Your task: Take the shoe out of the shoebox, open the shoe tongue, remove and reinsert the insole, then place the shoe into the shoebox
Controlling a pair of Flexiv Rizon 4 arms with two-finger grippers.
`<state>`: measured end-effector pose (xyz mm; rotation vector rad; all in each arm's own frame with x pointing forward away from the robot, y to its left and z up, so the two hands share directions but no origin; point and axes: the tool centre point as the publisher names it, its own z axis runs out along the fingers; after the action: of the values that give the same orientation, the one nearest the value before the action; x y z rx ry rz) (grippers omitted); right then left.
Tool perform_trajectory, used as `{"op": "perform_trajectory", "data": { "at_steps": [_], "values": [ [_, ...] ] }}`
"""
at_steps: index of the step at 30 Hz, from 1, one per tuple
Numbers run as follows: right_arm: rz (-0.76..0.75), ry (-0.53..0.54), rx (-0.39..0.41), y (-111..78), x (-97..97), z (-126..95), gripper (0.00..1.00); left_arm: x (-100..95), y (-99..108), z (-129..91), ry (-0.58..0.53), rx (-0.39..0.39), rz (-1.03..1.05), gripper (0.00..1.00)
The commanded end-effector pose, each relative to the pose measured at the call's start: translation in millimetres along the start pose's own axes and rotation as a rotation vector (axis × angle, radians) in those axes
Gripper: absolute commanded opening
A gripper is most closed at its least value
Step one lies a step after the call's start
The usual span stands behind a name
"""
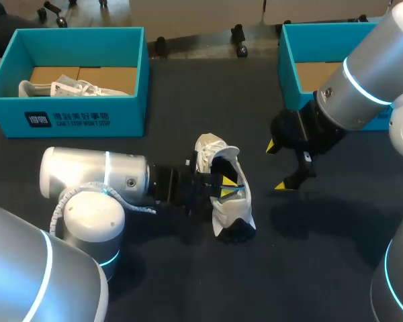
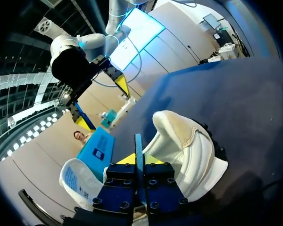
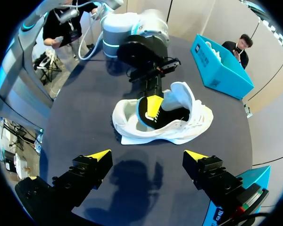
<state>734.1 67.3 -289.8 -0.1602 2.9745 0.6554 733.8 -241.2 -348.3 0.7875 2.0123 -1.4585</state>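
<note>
Left fingers [image 3: 153, 107] squeezed together at the white shoe's opening, pinching the blue-edged insole | right gripper [image 3: 147, 157] wide open, holding nothing, just beside shoe | shoe lies on table [image 1: 322, 268], tongue [image 3: 179, 94] up | step: insole, I think | next: open left fingers, let go of insole | left shoebox [image 1: 67, 121] and right shoebox [image 1: 290, 67] well apart from shoe, lots of room

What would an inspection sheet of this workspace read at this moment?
Surface: dark table.
Job's things: white shoe lying mid-table, outside both boxes; insole edge at its opening; teal left shoebox holds a second shoe; teal right shoebox.
Clutter: nothing seen.
End effectors: left end effector at the shoe's opening, shut on the insole; right end effector open, above the table beside the shoe.
Cables: ribbed white conduit on the left arm.
Surroundings: nothing seen reaching in.
</note>
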Motion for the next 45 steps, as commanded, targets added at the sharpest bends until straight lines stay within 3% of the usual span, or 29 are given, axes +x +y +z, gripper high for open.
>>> {"op": "perform_trajectory", "data": {
  "at_steps": [1,3,5,9,20,22,24,27,32,34,36,45],
  "values": [
    [0.001,-0.001,0.003,0.7,0.3,1.3,1.0,-1.3,-8.2,-1.4,0.003,0.009,-0.01,0.42],
    [0.001,-0.001,0.003,0.7,0.3,1.3,1.0,-1.9,-14.2,-1.2,0.004,0.026,-0.016,0.5],
    [0.001,-0.001,0.003,0.7,0.3,1.3,1.0,-3.3,-17.9,-1.4,0.001,0.034,-0.019,0.51],
    [0.001,-0.001,0.003,0.7,0.3,1.3,1.0,-5.4,-22.1,-2.5,0.0,0.041,-0.02,0.43],
    [0.001,-0.001,0.003,0.7,0.3,1.3,1.0,-10.0,-28.6,-10.7,-0.016,0.039,-0.028,0.37],
    [0.001,-0.001,0.003,0.7,0.3,1.3,1.0,-11.7,-30.7,-12.3,-0.02,0.042,-0.033,0.45],
    [0.001,-0.001,0.003,0.7,0.3,1.3,1.0,-13.1,-33.4,-13.9,-0.023,0.047,-0.036,0.7],
    [0.001,-0.001,0.003,0.7,0.3,1.3,1.0,-14.3,-36.2,-14.5,-0.026,0.055,-0.039,0.77],
    [0.001,-0.001,0.003,0.7,0.3,1.3,1.0,-16.4,-39.3,-12.9,-0.037,0.068,-0.043,0.7],
    [0.001,-0.001,0.003,0.7,0.3,1.3,1.0,-19.6,-41.4,-12.5,-0.048,0.076,-0.043,0.56],
    [0.001,-0.001,0.003,0.7,0.3,1.3,1.0,-20.8,-43.1,-12.4,-0.05,0.081,-0.043,0.49],
    [0.001,-0.001,0.003,0.7,0.3,1.3,1.0,-25.9,-49.6,-18.0,-0.058,0.1,-0.048,0.42]
  ]
}}
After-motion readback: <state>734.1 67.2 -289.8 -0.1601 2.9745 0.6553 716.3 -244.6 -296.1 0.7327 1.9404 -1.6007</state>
